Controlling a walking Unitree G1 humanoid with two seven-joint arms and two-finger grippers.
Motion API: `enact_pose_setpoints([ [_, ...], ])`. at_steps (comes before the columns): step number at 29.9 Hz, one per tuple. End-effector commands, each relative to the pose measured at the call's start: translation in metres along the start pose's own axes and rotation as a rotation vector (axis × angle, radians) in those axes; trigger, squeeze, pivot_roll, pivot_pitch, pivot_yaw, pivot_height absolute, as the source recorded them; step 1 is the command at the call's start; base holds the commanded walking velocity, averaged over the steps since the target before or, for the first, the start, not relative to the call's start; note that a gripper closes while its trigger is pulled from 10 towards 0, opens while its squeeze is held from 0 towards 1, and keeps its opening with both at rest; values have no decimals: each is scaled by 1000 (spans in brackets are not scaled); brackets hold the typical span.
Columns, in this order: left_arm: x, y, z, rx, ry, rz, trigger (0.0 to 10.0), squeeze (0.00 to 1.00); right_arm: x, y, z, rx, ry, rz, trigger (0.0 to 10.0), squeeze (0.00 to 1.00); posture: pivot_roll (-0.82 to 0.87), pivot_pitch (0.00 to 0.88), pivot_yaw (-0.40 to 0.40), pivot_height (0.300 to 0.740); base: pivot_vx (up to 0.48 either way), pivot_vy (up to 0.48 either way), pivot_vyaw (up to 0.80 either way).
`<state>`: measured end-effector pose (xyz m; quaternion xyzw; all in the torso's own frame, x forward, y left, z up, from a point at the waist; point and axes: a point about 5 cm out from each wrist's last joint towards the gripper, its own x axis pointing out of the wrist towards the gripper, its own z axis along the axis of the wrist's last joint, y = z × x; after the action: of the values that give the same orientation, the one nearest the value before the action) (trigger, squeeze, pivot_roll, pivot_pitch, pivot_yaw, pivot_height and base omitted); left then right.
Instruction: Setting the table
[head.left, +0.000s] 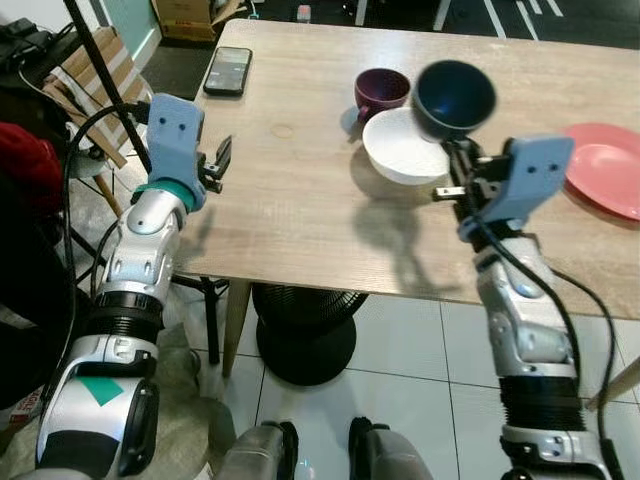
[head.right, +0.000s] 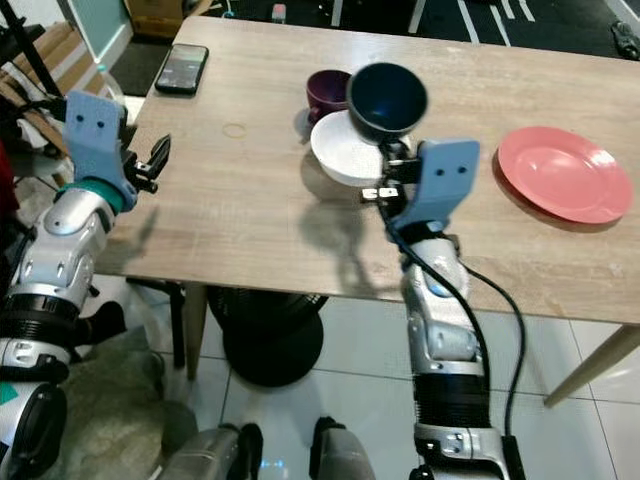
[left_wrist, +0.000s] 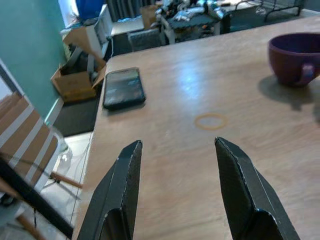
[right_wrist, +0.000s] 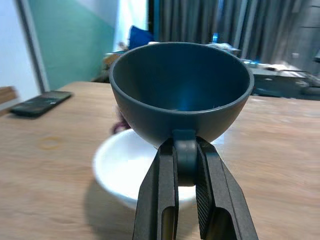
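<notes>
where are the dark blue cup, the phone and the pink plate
dark blue cup (right_wrist: 182, 85), right wrist view, inner wall of the bowl
phone (head.left: 228, 70), left eye view, middle of the screen
pink plate (head.right: 560, 172), right eye view, centre of the flat base

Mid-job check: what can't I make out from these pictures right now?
- Purple mug: its far-right side sits behind the dark blue cup in the eye views; the right wrist view gives only a blur.
- White bowl: inside partly covered by that cup, held by the right gripper.
- Pink plate: cut by the left eye view's edge.
- Phone: screen dark, unreadable.
</notes>
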<state>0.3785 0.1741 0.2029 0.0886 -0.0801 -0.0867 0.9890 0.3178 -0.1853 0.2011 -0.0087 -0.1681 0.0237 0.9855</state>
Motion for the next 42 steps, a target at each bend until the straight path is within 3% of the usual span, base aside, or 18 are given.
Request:
enact_pose_setpoints([
  [1, 1, -3, -1, 10, 1, -9, 10000, 0, -2, -4, 3, -4, -21, -10, 10000, 0, -6, 52, 76, 740, 0, 0, 0],
  [7, -3, 1, -2, 5, -3, 14, 10000, 0, 3, 5, 3, 4, -20, 34, 10000, 0, 19, 52, 64, 740, 0, 0, 0],
  [27, -4, -2, -5, -11, 0, 26, 10000, 0, 1, 8, -1, 26, -5, 45, 10000, 0, 28, 65, 56, 740, 0, 0, 0],
  [42, -5, -2, -4, -11, -1, 29, 10000, 0, 1, 9, -1, 29, 0, 48, 10000, 0, 29, 69, 52, 740, -316, 0, 0],
])
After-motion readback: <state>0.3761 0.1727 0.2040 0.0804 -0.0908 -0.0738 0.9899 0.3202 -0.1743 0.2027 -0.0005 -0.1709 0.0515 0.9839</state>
